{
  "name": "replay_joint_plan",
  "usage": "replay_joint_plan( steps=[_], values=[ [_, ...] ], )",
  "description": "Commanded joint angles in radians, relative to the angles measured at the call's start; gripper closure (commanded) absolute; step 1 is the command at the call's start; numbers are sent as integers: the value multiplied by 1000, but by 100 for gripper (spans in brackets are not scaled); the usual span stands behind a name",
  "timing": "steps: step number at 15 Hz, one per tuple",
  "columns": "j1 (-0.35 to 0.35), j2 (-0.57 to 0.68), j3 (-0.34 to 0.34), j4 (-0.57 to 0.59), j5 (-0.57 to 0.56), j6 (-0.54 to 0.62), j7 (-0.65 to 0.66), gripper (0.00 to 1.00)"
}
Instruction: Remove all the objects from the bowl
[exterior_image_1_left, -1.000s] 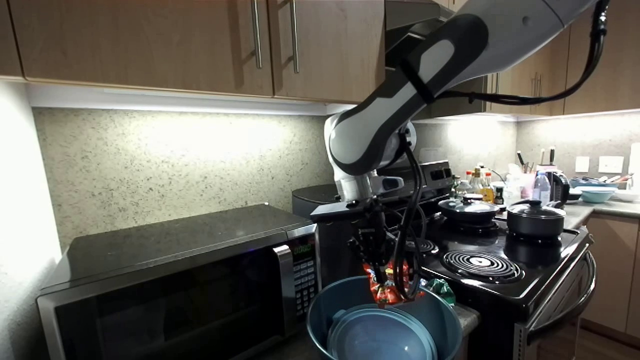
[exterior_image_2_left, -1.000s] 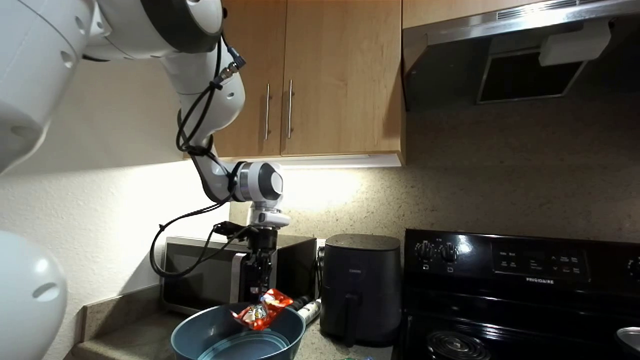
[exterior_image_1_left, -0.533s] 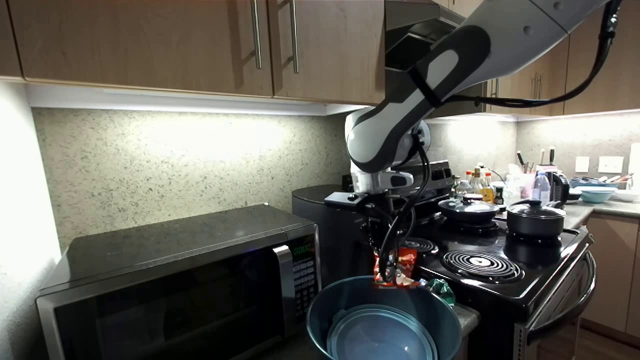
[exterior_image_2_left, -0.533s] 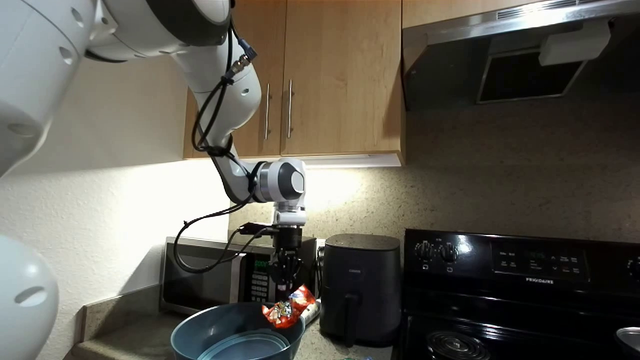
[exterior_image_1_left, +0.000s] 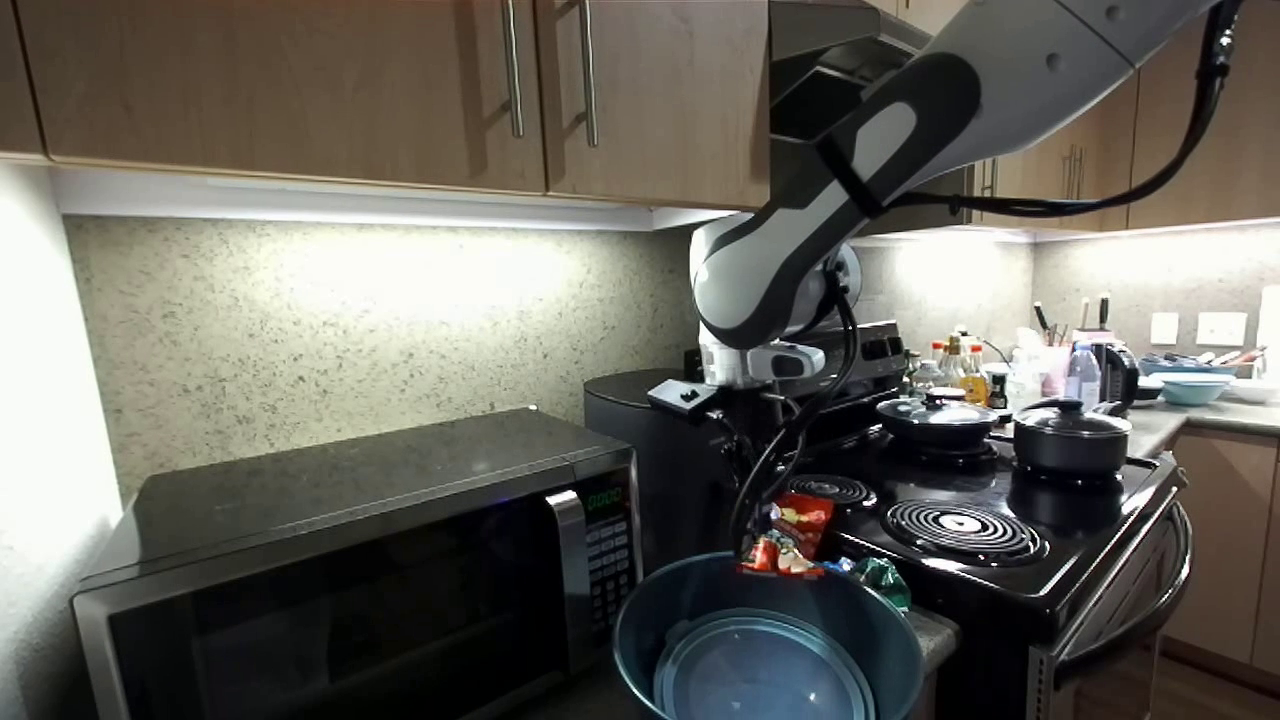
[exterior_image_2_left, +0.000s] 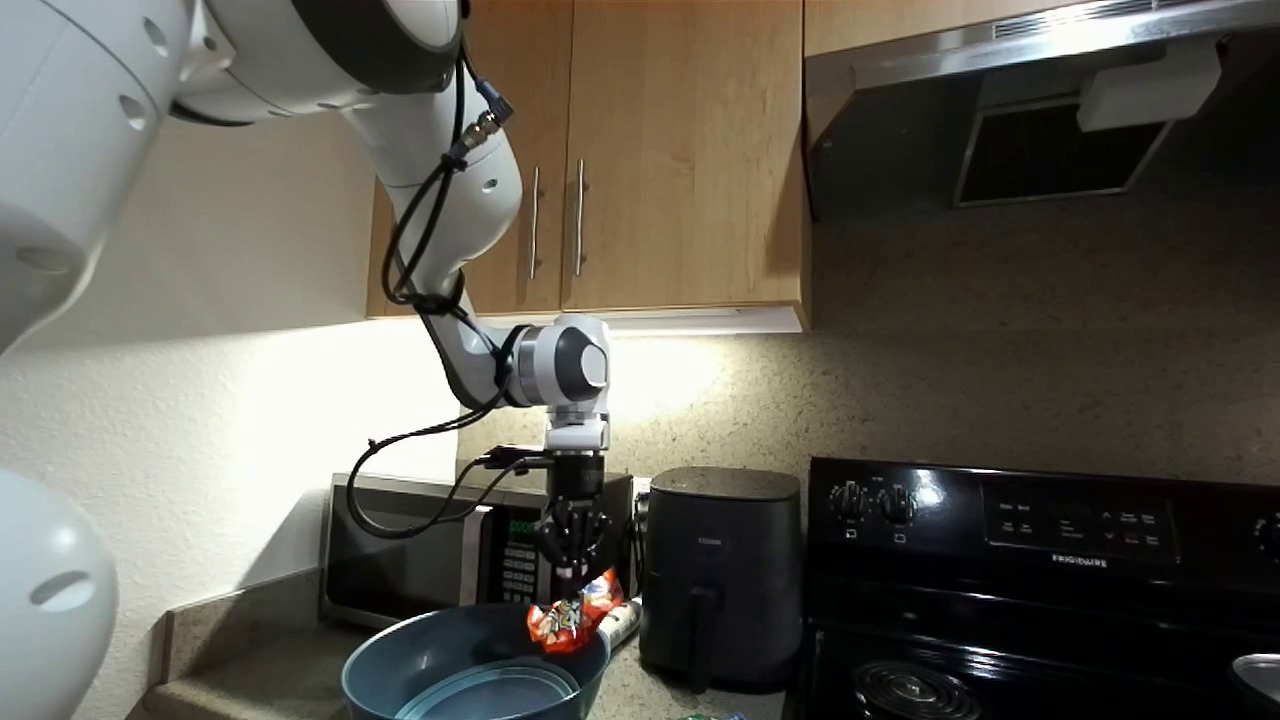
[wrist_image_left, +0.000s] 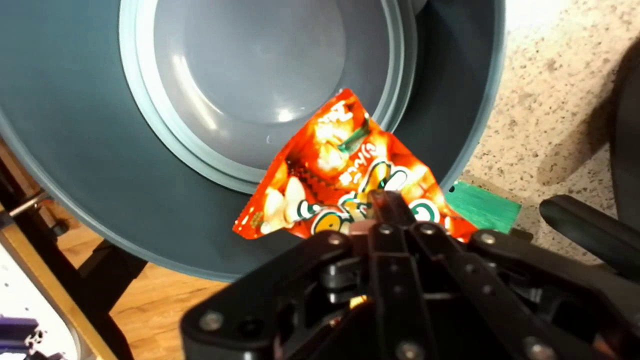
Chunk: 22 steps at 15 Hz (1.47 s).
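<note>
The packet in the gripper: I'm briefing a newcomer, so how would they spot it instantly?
Find the large blue bowl. By its rim, the gripper holds a shiny packet. Its red-orange colour sets it apart from the green packet outside the bowl.

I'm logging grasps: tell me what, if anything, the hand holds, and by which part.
The hand holds the red packet, apparently pinched about midway between two of its corners; the hand itself hides the exact spot.
</note>
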<state>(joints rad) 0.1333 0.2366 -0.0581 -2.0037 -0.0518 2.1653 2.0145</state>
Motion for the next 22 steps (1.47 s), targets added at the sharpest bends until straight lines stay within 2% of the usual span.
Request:
replay_joint_plan(
  steps=[1, 4, 5, 6, 10, 13, 17, 18, 19, 20, 21, 22],
  values=[
    [7, -3, -1, -15, -21, 69, 208, 100],
    [17, 3, -4, -14, -45, 101, 383, 100],
    [5, 5, 16, -10, -7, 90, 338, 100],
    [-5, 8, 16, 1, -22, 63, 302, 100],
    [-6, 9, 19, 1, -21, 62, 304, 100],
    [13, -3, 2, -5, -49, 33, 448, 100],
    [29, 4, -2, -7, -75, 70, 697, 100],
    [145, 14, -194, 12, -14, 71, 613, 100],
    [148, 26, -228, 29, -13, 73, 604, 100],
    [227, 46, -309, 45, -3, 78, 602, 100],
    [141, 17, -194, 16, -32, 57, 597, 99],
    [177, 24, -258, 27, -29, 58, 593, 99]
  ],
)
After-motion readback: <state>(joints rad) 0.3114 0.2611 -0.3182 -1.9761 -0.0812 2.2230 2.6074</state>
